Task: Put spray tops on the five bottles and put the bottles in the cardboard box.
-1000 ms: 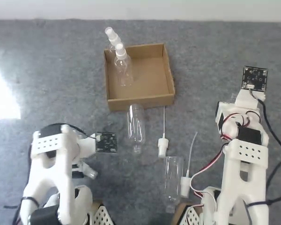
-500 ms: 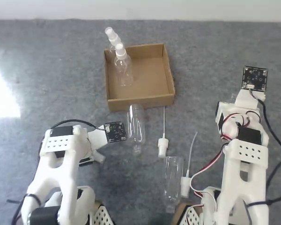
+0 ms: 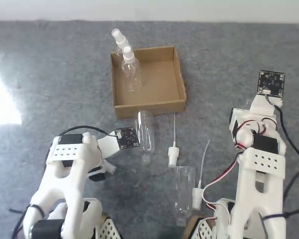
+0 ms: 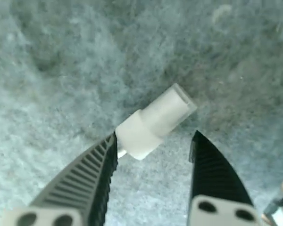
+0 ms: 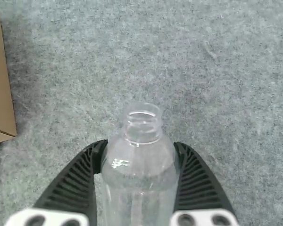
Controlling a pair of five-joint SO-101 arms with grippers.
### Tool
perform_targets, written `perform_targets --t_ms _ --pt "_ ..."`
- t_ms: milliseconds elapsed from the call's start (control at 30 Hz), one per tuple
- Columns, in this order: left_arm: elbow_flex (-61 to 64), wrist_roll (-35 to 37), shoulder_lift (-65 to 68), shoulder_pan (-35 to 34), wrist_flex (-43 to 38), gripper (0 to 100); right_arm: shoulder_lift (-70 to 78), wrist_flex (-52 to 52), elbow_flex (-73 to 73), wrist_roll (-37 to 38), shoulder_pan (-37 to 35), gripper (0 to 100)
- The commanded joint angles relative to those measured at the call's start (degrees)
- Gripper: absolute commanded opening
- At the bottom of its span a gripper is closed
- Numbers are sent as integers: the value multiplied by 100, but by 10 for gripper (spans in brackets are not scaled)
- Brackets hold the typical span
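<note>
My left gripper (image 4: 153,140) has a white spray top (image 4: 151,126) between its black fingers, down at the carpet. In the high view that gripper (image 3: 107,168) is just left of a capless bottle (image 3: 145,134) lying in front of the cardboard box (image 3: 179,74). My right gripper (image 5: 139,146) is shut on an upright clear bottle (image 5: 140,155) with an open neck. Two capped bottles are at the box's far left corner (image 3: 131,69) (image 3: 118,39). Another capless bottle (image 3: 183,191) lies near the front.
Two loose spray tops with long tubes lie on the grey carpet, one (image 3: 173,154) right of the lying bottle, one (image 3: 197,196) beside the front bottle. The right arm (image 3: 259,159) stands to the right of them. A box corner (image 5: 0,94) shows in the right wrist view.
My left arm has swung forward and to the right with the spray top, ending close to the lying bottle. The right arm has kept still.
</note>
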Motion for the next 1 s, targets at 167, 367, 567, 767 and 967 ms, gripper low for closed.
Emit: perform_targets --t_ms 167,367,567,767,967 --pt "-163 -730 9 35 -633 242 -171 -110 -62 123 -48 37" --pt "-251 -730 -9 35 -1011 242 -171 -119 -62 123 -48 37" --pt "-251 -730 44 387 -879 242 -171 -127 -62 123 -48 37" --pt "-127 -738 53 809 -844 242 -171 -119 -62 123 -48 37" --pt "-40 -721 62 809 -835 186 -171 -101 -62 255 -48 37"
